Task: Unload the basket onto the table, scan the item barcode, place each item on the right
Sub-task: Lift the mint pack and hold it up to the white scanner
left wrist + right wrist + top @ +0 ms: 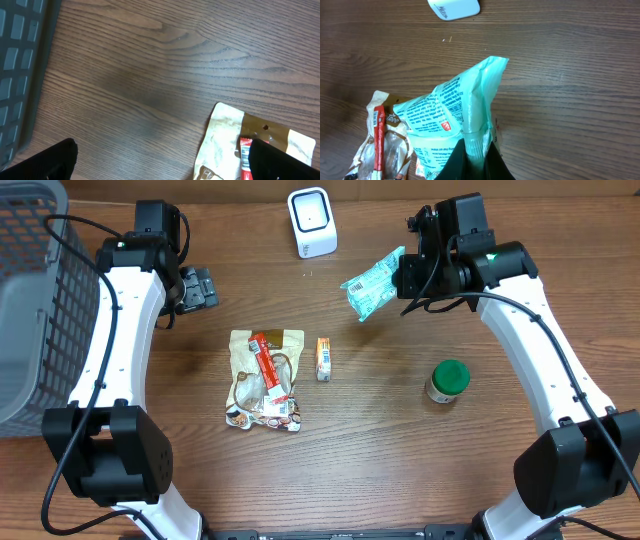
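A mint-green printed packet point(373, 283) hangs in the air right of the white barcode scanner point(311, 222), which stands at the back middle of the table. My right gripper point(405, 277) is shut on the packet's crimped end; in the right wrist view the packet point(452, 110) rises from between the fingers point(492, 159), with the scanner point(454, 8) at the top edge. My left gripper point(198, 288) stands open and empty above bare wood at the back left; its fingertips point(55, 161) frame the table in the left wrist view.
A beige snack bag with a red stick on it point(265, 378) lies mid-table, also seen as the beige bag point(227, 137). A small orange box point(323, 358) lies beside it. A green-lidded jar point(448, 380) stands to the right. A grey plastic basket point(35, 290) fills the left edge.
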Tool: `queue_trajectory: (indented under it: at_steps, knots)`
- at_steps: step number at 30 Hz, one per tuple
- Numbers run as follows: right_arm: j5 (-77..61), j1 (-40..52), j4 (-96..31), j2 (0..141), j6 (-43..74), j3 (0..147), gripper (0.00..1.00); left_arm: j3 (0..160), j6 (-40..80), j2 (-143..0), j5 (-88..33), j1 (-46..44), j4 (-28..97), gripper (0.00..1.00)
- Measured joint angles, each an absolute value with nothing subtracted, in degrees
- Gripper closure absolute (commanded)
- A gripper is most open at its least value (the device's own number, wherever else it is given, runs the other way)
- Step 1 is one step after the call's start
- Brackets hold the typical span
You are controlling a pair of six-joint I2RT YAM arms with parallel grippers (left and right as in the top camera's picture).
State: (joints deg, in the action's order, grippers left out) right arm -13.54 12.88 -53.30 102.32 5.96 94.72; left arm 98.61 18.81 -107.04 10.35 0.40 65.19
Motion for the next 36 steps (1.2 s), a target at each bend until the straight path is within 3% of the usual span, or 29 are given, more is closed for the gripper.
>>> queue_trajectory:
  at_steps: [10,22,36]
  knots:
    - [-13.5,12.9,-51.2,102.5,5.9,95.8,0.97,98.6,18.8,-107.0,10.3,0.4,65.2,0.00]
    - [-6.2,12.9,-58.6,103.1,2.7,123.9,0.96,98.6,18.8,-107.0,10.3,0.4,65.2,0.00]
    - [11.0,22.1,-39.6,111.9,-18.5,125.5,0.97,98.6,18.8,-107.0,10.3,0.4,65.2,0.00]
